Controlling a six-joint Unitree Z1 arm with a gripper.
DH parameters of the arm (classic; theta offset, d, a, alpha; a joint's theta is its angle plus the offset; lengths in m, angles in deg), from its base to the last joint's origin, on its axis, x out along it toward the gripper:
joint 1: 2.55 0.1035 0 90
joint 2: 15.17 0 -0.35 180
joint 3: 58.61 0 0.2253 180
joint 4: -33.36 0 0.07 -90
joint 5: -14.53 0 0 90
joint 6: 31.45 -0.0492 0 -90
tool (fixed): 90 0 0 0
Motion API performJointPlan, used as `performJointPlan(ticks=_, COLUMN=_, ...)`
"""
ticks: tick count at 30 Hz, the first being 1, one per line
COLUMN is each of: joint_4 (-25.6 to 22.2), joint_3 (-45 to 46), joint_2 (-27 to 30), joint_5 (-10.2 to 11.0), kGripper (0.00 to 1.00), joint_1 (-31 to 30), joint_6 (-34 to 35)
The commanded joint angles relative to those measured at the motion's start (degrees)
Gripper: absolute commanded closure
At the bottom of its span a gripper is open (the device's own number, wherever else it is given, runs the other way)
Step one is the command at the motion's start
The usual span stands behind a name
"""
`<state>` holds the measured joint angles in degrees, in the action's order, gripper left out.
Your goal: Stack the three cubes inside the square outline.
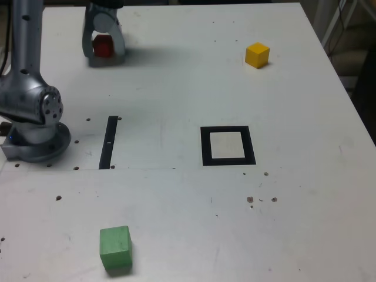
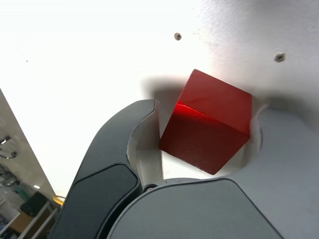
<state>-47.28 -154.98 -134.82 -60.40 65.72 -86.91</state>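
The red cube (image 1: 103,46) rests on the white table at the far left of the exterior view, and my gripper (image 1: 104,56) stands at a tilt around it. In the wrist view the red cube (image 2: 207,122) sits tilted between the jaws of the gripper (image 2: 205,112), both of which press against its sides. The yellow cube (image 1: 257,55) lies alone at the far right. Near the front edge, left of centre, sits the green cube (image 1: 115,248). The square outline (image 1: 205,147) lies in the middle of the table with nothing inside it.
The arm's grey base (image 1: 35,138) stands at the exterior view's left edge. A thin black strip (image 1: 108,143) lies just right of it. Small screw holes dot the table (image 1: 176,205). The table's right edge runs diagonally at the far right.
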Motion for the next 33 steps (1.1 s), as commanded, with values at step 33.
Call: performJointPlan(ticks=33, joint_4=2.6, joint_3=9.5, joint_2=12.8, joint_5=-7.3, kGripper=0.68, joint_1=-10.1, joint_6=2.9)
